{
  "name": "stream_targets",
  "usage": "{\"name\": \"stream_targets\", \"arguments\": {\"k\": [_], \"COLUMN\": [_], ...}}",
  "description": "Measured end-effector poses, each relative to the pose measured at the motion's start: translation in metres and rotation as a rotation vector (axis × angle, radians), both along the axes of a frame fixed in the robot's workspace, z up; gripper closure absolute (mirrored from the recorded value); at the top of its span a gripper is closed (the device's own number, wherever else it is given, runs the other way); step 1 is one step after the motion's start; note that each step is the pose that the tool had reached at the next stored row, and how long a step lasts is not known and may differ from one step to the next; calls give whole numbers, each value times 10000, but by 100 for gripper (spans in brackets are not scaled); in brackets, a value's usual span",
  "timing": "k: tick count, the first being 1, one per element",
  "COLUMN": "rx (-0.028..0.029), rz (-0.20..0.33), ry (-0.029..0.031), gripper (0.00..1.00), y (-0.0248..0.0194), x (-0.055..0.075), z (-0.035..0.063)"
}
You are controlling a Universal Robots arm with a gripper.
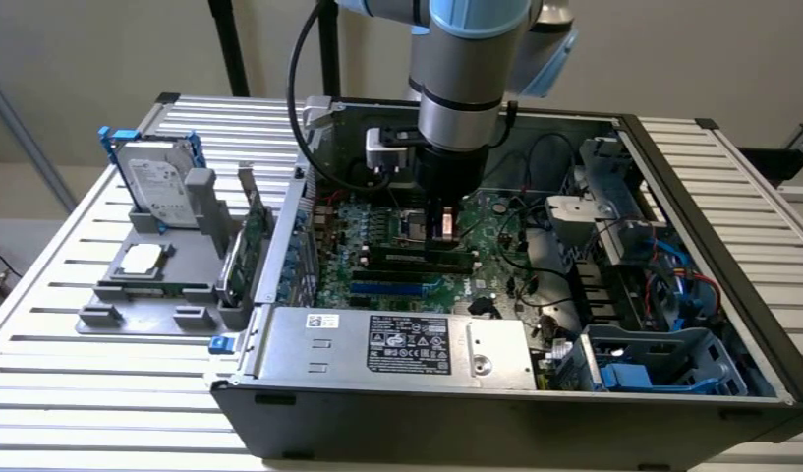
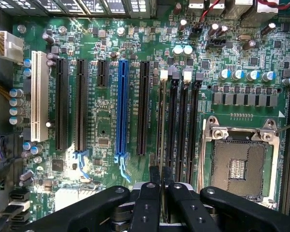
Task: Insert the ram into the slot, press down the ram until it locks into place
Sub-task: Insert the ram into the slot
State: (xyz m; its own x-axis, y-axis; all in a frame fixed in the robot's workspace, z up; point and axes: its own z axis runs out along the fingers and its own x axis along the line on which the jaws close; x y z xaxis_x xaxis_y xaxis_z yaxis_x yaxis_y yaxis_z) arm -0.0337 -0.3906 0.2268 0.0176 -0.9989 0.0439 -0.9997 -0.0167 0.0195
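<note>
My pincer [image 2: 161, 182] is pinching the ram [image 2: 162, 121] by its top edge, black fingers nearly together on the thin green stick. The stick stands edge-on in the slot [image 2: 160, 96], the outermost of four long black plastic sockets mid-motherboard [image 2: 104, 118], on the side toward the blue socket [image 2: 121, 106]. Insertion looks done or close to it, lock not confirmed: can't tell whether the white end latch [image 2: 164, 74] has snapped in.
</note>
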Motion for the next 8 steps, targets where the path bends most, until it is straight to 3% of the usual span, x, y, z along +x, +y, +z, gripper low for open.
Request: {"name": "stream_targets", "arguments": {"k": [8], "rx": [2], "rz": [0], "ry": [-2], "gripper": [87], "y": [0], "x": [3], "z": [-1]}}
